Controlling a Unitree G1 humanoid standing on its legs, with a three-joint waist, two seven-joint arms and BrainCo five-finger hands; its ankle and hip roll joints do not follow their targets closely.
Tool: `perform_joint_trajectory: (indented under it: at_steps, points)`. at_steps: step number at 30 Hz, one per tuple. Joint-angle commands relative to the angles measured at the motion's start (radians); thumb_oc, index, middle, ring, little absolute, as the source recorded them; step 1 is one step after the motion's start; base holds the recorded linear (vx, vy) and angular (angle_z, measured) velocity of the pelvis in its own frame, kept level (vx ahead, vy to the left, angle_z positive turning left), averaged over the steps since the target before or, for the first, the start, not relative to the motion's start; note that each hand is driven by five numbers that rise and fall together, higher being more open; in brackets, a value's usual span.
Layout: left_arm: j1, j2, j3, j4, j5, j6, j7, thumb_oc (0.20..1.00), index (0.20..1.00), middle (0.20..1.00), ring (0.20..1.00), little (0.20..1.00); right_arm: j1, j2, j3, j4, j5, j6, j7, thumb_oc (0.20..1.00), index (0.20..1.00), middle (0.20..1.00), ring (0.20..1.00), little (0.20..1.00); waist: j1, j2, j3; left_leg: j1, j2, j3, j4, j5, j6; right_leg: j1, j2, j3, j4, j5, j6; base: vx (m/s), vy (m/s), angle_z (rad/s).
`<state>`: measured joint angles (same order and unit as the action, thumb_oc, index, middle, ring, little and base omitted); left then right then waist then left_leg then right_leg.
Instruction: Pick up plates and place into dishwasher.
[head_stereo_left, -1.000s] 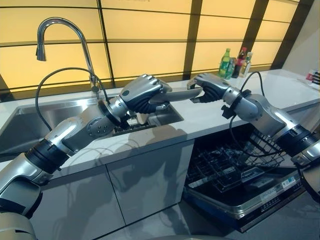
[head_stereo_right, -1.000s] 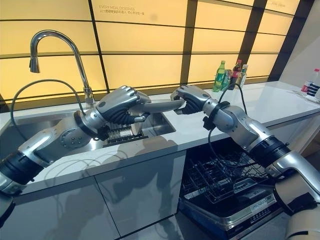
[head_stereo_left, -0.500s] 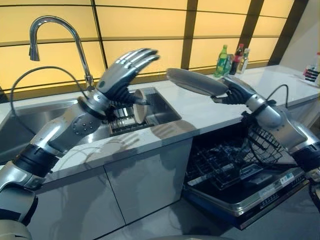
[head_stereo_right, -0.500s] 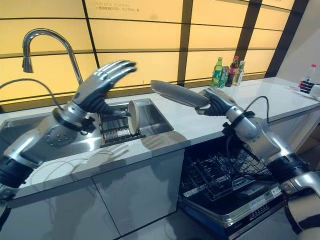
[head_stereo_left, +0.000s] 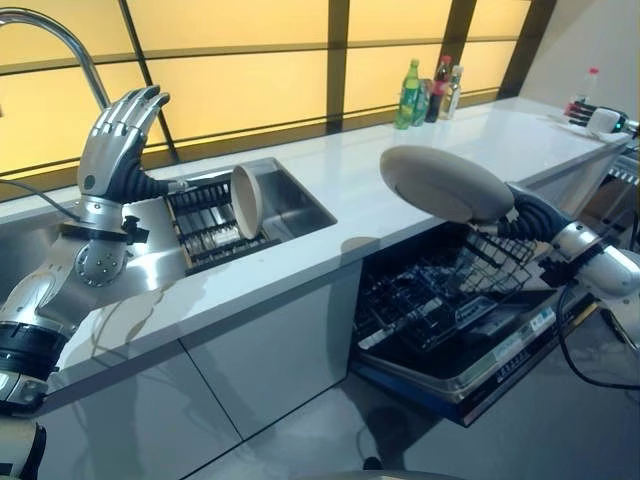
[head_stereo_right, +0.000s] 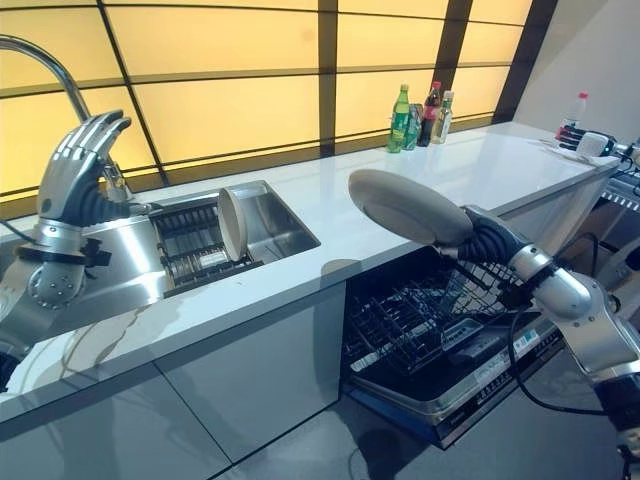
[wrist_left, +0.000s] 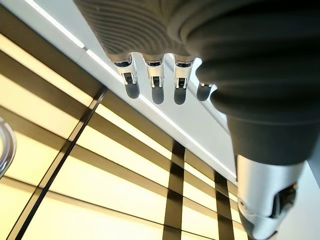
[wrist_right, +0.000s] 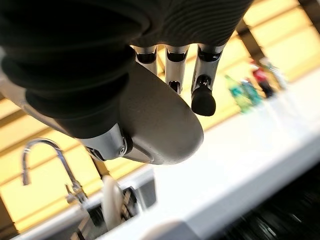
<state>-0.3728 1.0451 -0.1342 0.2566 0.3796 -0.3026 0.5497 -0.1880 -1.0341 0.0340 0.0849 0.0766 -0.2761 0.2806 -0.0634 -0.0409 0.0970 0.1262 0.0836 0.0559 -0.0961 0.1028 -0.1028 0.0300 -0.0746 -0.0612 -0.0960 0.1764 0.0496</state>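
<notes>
My right hand (head_stereo_right: 487, 240) grips the rim of a beige plate (head_stereo_right: 408, 207), held tilted in the air above the open dishwasher (head_stereo_right: 440, 340); its wrist view shows the plate (wrist_right: 160, 125) pinched between thumb and fingers (wrist_right: 202, 100). A second beige plate (head_stereo_left: 245, 200) stands on edge in the dark rack (head_stereo_left: 205, 225) inside the sink. Raised beside the faucet, my left hand (head_stereo_left: 118, 140) is open with straight fingers (wrist_left: 152, 87) and holds nothing.
The dishwasher's lower wire rack (head_stereo_left: 440, 305) is pulled out over its lowered door (head_stereo_left: 480, 375). A curved faucet (head_stereo_right: 45, 55) rises behind the sink. Several bottles (head_stereo_left: 428, 90) stand at the counter's back, small items (head_stereo_left: 595, 115) at its far right end.
The camera has turned right. My right hand has carried the plate rightward and down over the open dishwasher. My left hand has drawn back from the sink rack and has opened.
</notes>
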Motion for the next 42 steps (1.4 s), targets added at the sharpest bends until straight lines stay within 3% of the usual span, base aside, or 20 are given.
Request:
perform_joint_trajectory:
  at_steps: [1,11,13,19,24,30,36,42]
  points:
    - [0.029,0.038,0.084,-0.022,-0.004,-0.015,0.015,1.0,1.0,1.0,1.0,1.0,-0.008,-0.023,-0.054,-0.001,0.081,0.041,0.042,0.2,0.2,0.2,0.2,0.2,-0.006,0.01,0.004,0.039,-0.102,0.039,0.009,-0.143,0.089,0.091,0.032,-0.01,0.009,-0.129,0.06,0.05,-0.009,-0.02]
    - [0.01,0.051,0.042,-0.09,-0.027,-0.004,-0.001,1.0,1.0,1.0,1.0,1.0,-0.043,0.009,0.056,0.157,0.054,0.162,0.021,0.2,0.2,0.2,0.2,0.2,0.013,0.005,0.05,0.026,-0.098,0.03,0.009,-0.133,0.086,0.083,0.03,-0.022,0.009,-0.123,0.057,-0.01,-0.028,-0.08]
    - [-0.012,0.043,0.016,-0.096,-0.024,-0.01,0.0,1.0,1.0,1.0,1.0,1.0,-0.087,0.027,0.104,0.21,0.059,0.212,0.016,0.2,0.2,0.2,0.2,0.2,0.024,0.006,0.059,0.02,-0.098,0.022,0.009,-0.131,0.084,0.08,0.028,-0.027,0.009,-0.123,0.056,-0.02,-0.041,-0.07]
    - [-0.129,0.032,-0.077,-0.103,-0.025,-0.003,-0.005,1.0,1.0,1.0,1.0,1.0,-0.26,0.064,0.269,0.425,0.091,0.264,-0.043,0.2,0.2,0.2,0.2,0.2,0.056,0.016,0.088,-0.005,-0.098,0.0,0.009,-0.121,0.078,0.066,0.022,-0.049,0.009,-0.122,0.051,-0.05,-0.039,0.01]
    - [-0.256,0.024,-0.168,-0.077,-0.031,0.009,-0.009,1.0,1.0,1.0,1.0,1.0,-0.446,0.117,0.37,0.643,0.136,0.277,-0.076,0.2,0.2,0.2,0.2,0.2,0.086,0.031,0.125,-0.041,-0.1,-0.022,0.009,-0.109,0.073,0.043,0.018,-0.064,0.009,-0.122,0.047,-0.12,-0.044,0.11]
    - [-0.384,-0.002,-0.25,-0.026,-0.033,0.008,0.017,1.0,1.0,1.0,1.0,1.0,-0.625,0.18,0.43,0.848,0.202,0.242,-0.118,0.2,0.2,0.2,0.2,0.2,0.112,0.055,0.17,-0.081,-0.101,-0.041,0.011,-0.095,0.068,0.014,0.012,-0.08,0.009,-0.118,0.041,-0.11,-0.021,0.16]
    - [-0.425,-0.021,-0.278,-0.023,-0.013,0.026,0.031,1.0,1.0,1.0,1.0,1.0,-0.708,0.212,0.447,0.908,0.198,0.196,-0.174,0.2,0.2,0.2,0.2,0.2,0.123,0.075,0.189,-0.106,-0.106,-0.058,0.01,-0.085,0.064,-0.005,0.006,-0.092,0.009,-0.115,0.038,-0.04,0.005,0.13]
    - [-0.443,-0.021,-0.285,-0.01,-0.026,0.031,0.041,1.0,1.0,1.0,1.0,1.0,-0.745,0.23,0.464,0.971,0.162,0.21,-0.154,0.2,0.2,0.2,0.2,0.2,0.128,0.085,0.206,-0.126,-0.112,-0.061,0.01,-0.076,0.064,-0.026,0.0,-0.101,0.009,-0.108,0.036,-0.04,0.012,0.05]
